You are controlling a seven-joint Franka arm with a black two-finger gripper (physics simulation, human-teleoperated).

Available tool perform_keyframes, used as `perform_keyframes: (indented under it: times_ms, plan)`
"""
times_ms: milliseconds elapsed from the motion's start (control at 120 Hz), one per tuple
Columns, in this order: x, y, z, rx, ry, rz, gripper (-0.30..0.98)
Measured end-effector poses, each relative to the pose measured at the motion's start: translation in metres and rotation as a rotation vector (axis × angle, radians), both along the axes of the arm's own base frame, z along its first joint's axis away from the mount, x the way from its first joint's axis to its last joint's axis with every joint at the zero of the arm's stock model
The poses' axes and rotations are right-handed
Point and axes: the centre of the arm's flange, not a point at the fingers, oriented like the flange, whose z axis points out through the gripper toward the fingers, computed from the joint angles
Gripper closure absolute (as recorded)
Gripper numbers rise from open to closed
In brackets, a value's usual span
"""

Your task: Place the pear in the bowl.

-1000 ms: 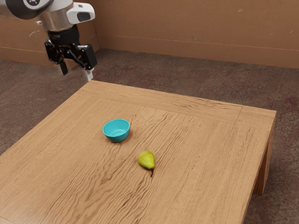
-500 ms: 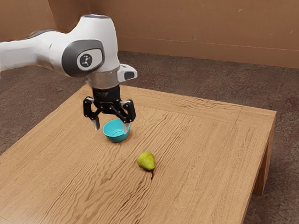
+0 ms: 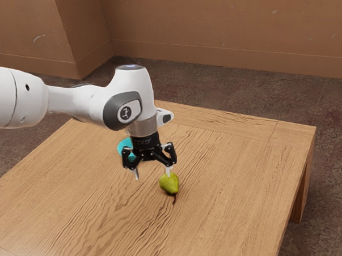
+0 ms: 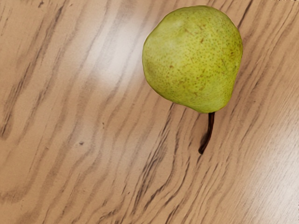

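A: Pear [image 3: 169, 184] first. Which way?
B: On its side on the table [image 3: 230, 176]. Narrow end and stem [image 3: 174, 199] point to the exterior view's lower edge, a bit toward its right. Long axis runs the same way, slightly slanted. Wrist view: stem leaves the narrow end with a slight curve.
A: Containers?
B: One, the blue bowl [image 3: 124, 146], on the table beyond the pear, toward the exterior view's left. Contents: cannot tell.
A: Blocked?
B: Mostly, behind the gripper [image 3: 152, 174] and its mount. Just part of the bowl's side shows.
A: Gripper state?
B: Wide, fingers well apart, pointing down. One fingertip overlaps the pear's top edge in the exterior view; touching or apart, cannot tell.
A: Cut off?
B: Arm [image 3: 122, 104], at the exterior view's left edge. Table too, at the lower edge.
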Motion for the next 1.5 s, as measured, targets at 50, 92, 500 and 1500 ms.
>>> perform_keyframes:
  times_ms: [50, 92, 500, 1500]
  plan:
    - [0.006, -0.001, -0.010, -0.015, -0.015, 0.023, 0.00]
    - [0.011, -0.001, -0.019, -0.025, -0.028, 0.038, 0.00]
    - [0.046, 0.013, -0.064, -0.045, -0.097, 0.136, 0.00]
    - [0.059, 0.013, -0.098, -0.041, -0.092, 0.160, 0.34]
